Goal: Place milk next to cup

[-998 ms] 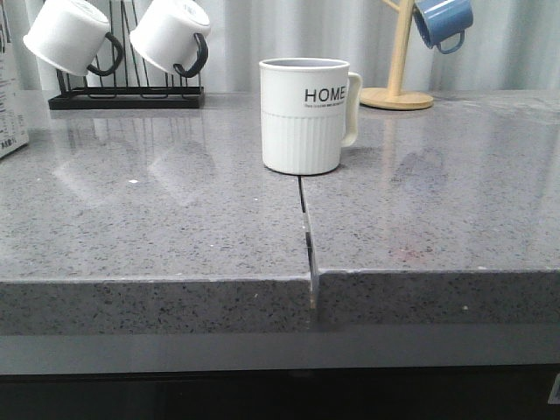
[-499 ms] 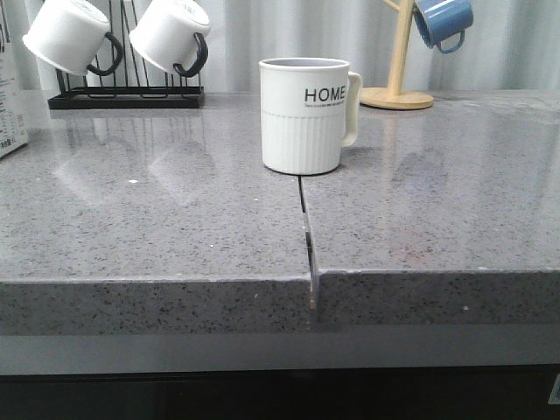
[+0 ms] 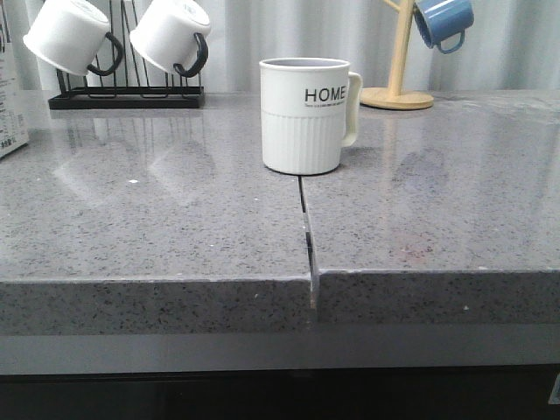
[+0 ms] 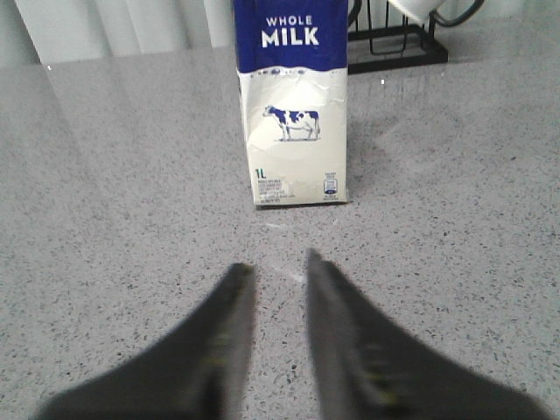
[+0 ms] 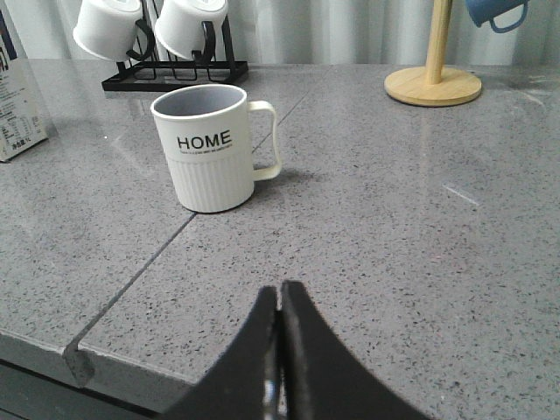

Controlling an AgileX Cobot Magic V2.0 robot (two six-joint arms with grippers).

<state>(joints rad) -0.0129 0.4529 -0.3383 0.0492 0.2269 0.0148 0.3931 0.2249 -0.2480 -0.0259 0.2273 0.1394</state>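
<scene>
Tipping risk: the milk stood tall and upright; a high or off-centre pinch could have toppled it.
Gap risk: the left gripper had its jaws only narrowly parted, too tight for the carton.
Left arm: raised, aimed at the carton, apart from it.
Right gripper: jaws closed, empty, near the counter's front edge.
Milk: far left, well apart from the cup.

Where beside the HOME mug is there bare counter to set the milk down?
The cup has bare grey counter on its left, out to the milk at the far edge. Its right is open too, up to the wooden stand, though the handle points there. Behind left, the black mug rack crowds the back.
</scene>
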